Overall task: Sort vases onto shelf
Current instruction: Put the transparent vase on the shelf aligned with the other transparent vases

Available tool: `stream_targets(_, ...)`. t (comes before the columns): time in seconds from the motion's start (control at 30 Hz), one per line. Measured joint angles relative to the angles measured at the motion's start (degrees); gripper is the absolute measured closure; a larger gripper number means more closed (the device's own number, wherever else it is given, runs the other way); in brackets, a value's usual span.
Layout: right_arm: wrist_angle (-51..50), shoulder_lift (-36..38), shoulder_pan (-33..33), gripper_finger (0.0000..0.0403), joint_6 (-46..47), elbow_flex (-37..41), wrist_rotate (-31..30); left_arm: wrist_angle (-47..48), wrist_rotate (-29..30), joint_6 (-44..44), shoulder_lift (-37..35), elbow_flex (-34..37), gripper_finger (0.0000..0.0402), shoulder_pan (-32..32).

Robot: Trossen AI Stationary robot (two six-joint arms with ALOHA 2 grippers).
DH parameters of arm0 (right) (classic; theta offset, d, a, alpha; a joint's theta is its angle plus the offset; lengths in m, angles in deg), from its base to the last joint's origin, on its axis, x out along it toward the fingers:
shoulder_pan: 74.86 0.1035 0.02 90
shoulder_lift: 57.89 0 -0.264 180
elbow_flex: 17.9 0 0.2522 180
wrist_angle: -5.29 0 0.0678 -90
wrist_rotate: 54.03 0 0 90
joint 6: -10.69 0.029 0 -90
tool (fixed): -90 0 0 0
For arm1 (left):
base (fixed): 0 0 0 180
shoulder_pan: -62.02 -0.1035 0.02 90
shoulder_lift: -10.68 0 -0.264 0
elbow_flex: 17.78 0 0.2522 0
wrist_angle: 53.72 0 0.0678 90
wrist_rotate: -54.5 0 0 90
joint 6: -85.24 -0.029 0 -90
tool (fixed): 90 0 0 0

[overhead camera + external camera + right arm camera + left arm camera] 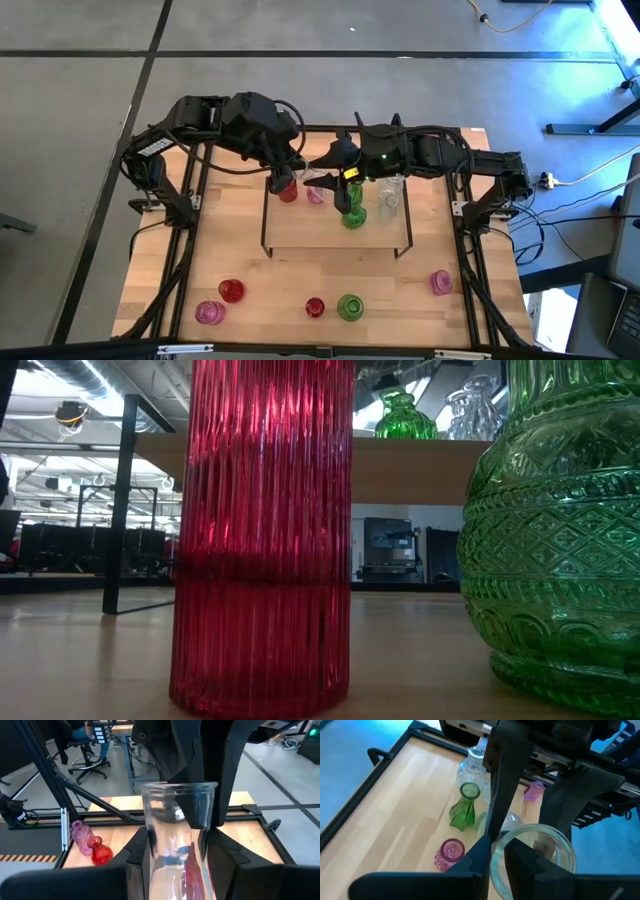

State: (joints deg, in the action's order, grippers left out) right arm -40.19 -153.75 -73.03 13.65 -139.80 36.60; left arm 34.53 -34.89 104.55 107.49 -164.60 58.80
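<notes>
A clear vase [177,830] hangs tilted above the far left part of the shelf [335,238], between my two grippers. My left gripper [500,855] is shut on its rim. My right gripper [177,857] is not yet shut on its body. On the shelf stand a red vase [288,190], a pink vase [316,194], a green vase [353,215] and another clear vase [388,200]. In the high view the two grippers meet at the shelf's far edge: my left gripper [293,172] and my right gripper [327,165]. My left gripper has the clear vase's rim wall [496,842] between its fingers, one finger inside the mouth [185,765] and one outside [232,765]. The fingers come slanting down from above. My right gripper has the vase's body [150,845] below the rim between its two fingers. It comes nearly level from the table's right. The vase is tilted, lifted clear.
Near the table's front edge stand a red vase [231,290], a pink one [209,312], a small red one [315,307], a green one [349,307] and a pink one [441,282]. The low view is filled by a ribbed red vase [260,540] and a green vase [555,530].
</notes>
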Motion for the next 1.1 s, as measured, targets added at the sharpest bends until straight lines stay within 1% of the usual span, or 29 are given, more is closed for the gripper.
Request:
stream_targets(0.1, 1.69, 0.01, 0.02, 0.0288, 0.40, -0.05, -0.02, 0.39, 0.20, -0.66, 0.05, -1.78, 0.0360, -0.04)
stream_targets(0.27, 3.74, 0.55, 0.02, 0.0288, 1.09, -0.04, -0.56, -0.53, 0.93, -1.14, -0.84, -1.80, 0.0359, -0.57)
stream_targets(0.63, 3.51, 1.60, 0.08, 0.0289, 3.11, 0.07, -1.03, -1.34, 1.67, -2.94, -1.20, -1.80, 0.0358, -0.63)
stream_targets(0.7, 3.28, 1.62, 0.07, 0.0289, 3.92, 0.07, -0.33, -1.30, 1.72, -3.21, -1.20, -1.80, 0.0357, -0.80)
stream_targets(0.77, 3.18, 1.64, 0.07, 0.0289, 4.48, 0.07, 0.50, -1.22, 1.21, -3.23, -1.20, -1.80, 0.0357, -1.11)
stream_targets(1.0, 2.97, 1.64, 0.48, 0.0290, 4.97, 0.09, -0.02, -1.08, -2.07, -5.04, -1.20, -1.80, 0.0356, -2.36)
stream_targets(1.1, 2.20, 1.64, 0.46, 0.0290, 5.24, 0.15, 0.07, -1.23, -2.02, -6.07, -1.31, -1.80, 0.0343, -2.46)
